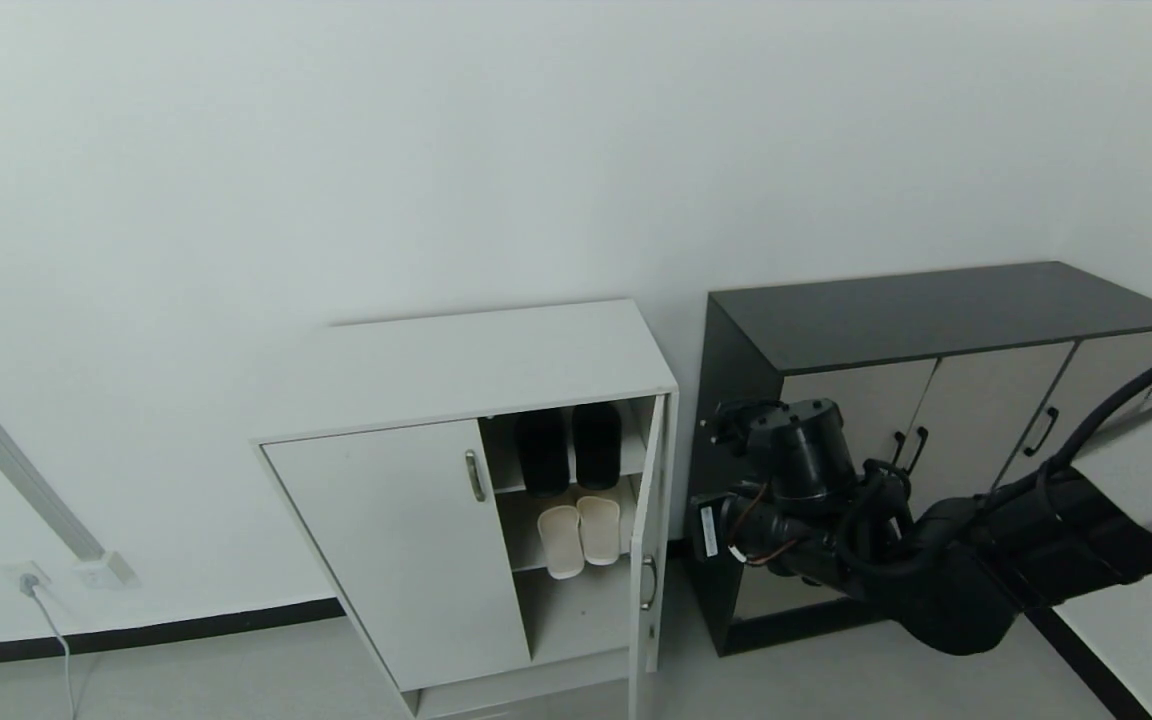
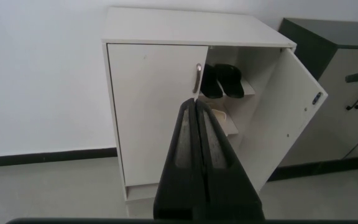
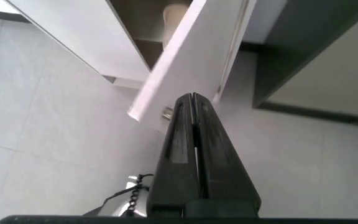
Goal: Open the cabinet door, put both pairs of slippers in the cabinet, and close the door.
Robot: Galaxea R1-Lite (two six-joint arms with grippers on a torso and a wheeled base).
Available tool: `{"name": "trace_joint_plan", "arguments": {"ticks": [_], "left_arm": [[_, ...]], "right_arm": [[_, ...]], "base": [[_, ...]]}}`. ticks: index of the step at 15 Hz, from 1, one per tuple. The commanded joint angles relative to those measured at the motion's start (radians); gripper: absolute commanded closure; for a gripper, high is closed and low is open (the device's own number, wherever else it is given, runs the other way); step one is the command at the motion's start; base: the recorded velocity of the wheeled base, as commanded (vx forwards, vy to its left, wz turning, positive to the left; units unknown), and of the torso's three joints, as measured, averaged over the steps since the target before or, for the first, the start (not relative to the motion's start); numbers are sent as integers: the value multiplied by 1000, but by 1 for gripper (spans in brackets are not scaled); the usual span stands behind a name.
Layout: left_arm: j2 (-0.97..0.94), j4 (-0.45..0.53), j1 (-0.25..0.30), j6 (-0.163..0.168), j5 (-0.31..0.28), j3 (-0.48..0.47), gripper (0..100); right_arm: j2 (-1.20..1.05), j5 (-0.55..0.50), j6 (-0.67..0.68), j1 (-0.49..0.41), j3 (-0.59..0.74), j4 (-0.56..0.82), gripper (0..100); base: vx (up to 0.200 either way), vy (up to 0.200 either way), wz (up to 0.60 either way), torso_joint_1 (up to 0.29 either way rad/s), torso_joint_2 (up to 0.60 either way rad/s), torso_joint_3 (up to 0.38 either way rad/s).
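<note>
The white cabinet (image 1: 496, 360) stands against the wall with its right door (image 1: 648, 540) swung open and its left door (image 1: 406, 540) closed. A pair of black slippers (image 1: 568, 448) rests on the upper shelf, and a pair of white slippers (image 1: 581, 535) on the shelf below. Both pairs, black slippers (image 2: 222, 81) and white slippers (image 2: 219, 116), show past my left gripper (image 2: 196, 106), which is shut and empty, held back in front of the cabinet. My right gripper (image 3: 194, 102) is shut and empty, just outside the open door's edge (image 3: 185, 56) near its handle (image 3: 166, 112).
A dark cabinet (image 1: 936, 310) with grey doors stands immediately right of the white one, behind my right arm (image 1: 836, 530). A wall socket with a cable (image 1: 28, 580) sits low at the left. Bare grey floor (image 1: 236, 670) lies in front.
</note>
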Motion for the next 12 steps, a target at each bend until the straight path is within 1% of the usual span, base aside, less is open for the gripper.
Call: {"name": "trace_joint_plan", "arguments": {"ticks": [1,3,9,12], "left_arm": [[1,-2,0,0,1,0,100],[1,-2,0,0,1,0,100],[1,-2,0,0,1,0,100],[1,0,0,0,1,0,100]], "right_arm": [[-40,3,-6,3,33,-20,100],[-40,7,-15,11,37,-25,100],[-40,23,-15,20,47,-31,100],[-40,24,-15,19,53,-34,100]], "base": [[0,0,0,0,0,0],[0,0,0,0,0,0],[0,0,600,-1,4,2],[0,0,0,0,0,0]]}}
